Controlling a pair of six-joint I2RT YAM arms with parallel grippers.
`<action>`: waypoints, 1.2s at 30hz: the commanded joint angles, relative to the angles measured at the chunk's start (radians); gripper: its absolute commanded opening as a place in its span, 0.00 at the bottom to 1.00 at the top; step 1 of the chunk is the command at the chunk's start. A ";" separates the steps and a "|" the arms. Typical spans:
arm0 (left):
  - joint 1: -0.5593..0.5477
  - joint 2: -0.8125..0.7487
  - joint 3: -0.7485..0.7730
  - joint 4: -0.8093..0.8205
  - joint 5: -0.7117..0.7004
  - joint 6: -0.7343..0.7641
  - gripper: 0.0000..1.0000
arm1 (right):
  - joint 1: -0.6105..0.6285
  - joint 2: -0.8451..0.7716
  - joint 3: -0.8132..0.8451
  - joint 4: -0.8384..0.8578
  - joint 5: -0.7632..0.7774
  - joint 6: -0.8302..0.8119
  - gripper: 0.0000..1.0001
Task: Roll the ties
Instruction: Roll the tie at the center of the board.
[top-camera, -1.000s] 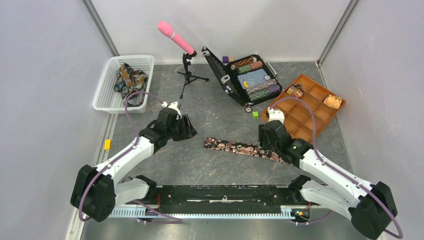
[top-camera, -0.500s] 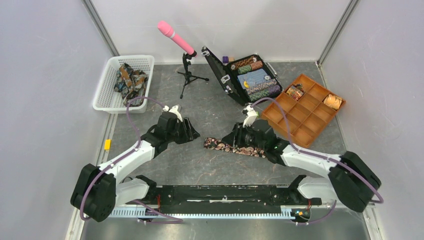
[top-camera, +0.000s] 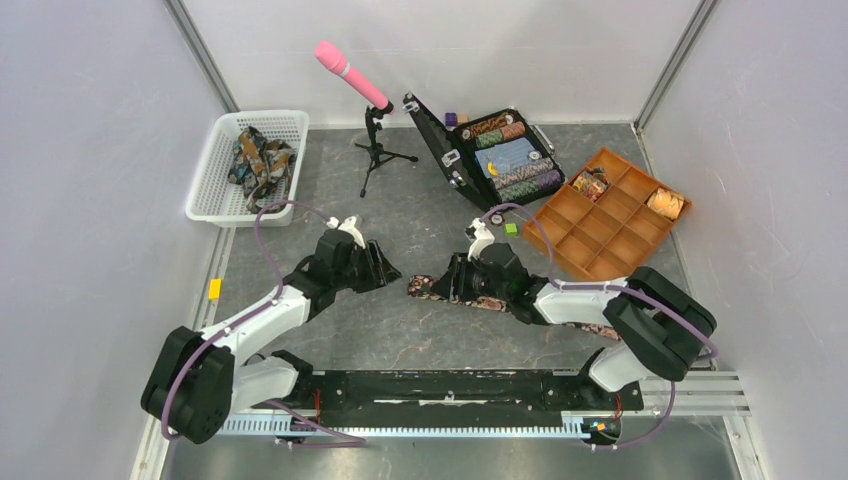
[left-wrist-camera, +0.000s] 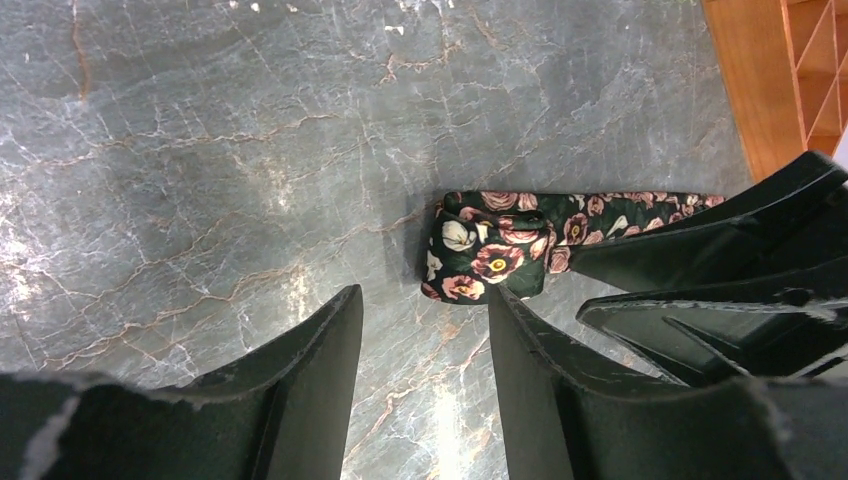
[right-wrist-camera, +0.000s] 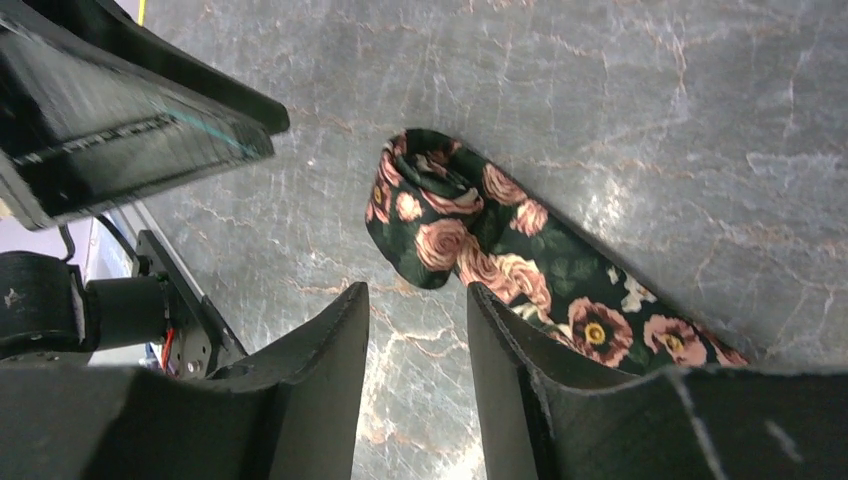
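Note:
A dark floral tie (top-camera: 500, 298) lies in a long strip across the table, its left end folded into a small roll (left-wrist-camera: 487, 248). My left gripper (top-camera: 385, 268) hovers just left of that roll, open and empty (left-wrist-camera: 420, 315). My right gripper (top-camera: 448, 283) sits low over the same end, open, with the roll (right-wrist-camera: 430, 215) just ahead of its fingertips (right-wrist-camera: 418, 300) and nothing between them. More ties (top-camera: 258, 158) lie heaped in the white basket (top-camera: 262, 114). Two coiled ties (top-camera: 590, 182) (top-camera: 665, 203) sit in the orange tray (top-camera: 600, 252).
A pink microphone (top-camera: 350, 72) on a small tripod stands at the back. An open black case (top-camera: 435, 140) with striped poker chips lies beside the tray. A small green cube (top-camera: 511, 229) and a yellow tag (top-camera: 214, 288) rest on the table.
My right arm has swung left along the tie, from its right part to its rolled left end. The left gripper has edged slightly right toward the same end.

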 joint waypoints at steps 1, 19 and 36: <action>-0.004 -0.007 -0.025 0.080 0.029 -0.036 0.56 | 0.003 0.021 0.061 0.090 0.005 0.003 0.48; -0.005 0.018 -0.025 0.098 0.045 -0.044 0.56 | 0.003 0.126 0.140 0.006 0.043 0.005 0.36; -0.006 0.043 -0.026 0.129 0.083 -0.039 0.56 | 0.004 0.184 0.129 0.000 0.058 0.020 0.27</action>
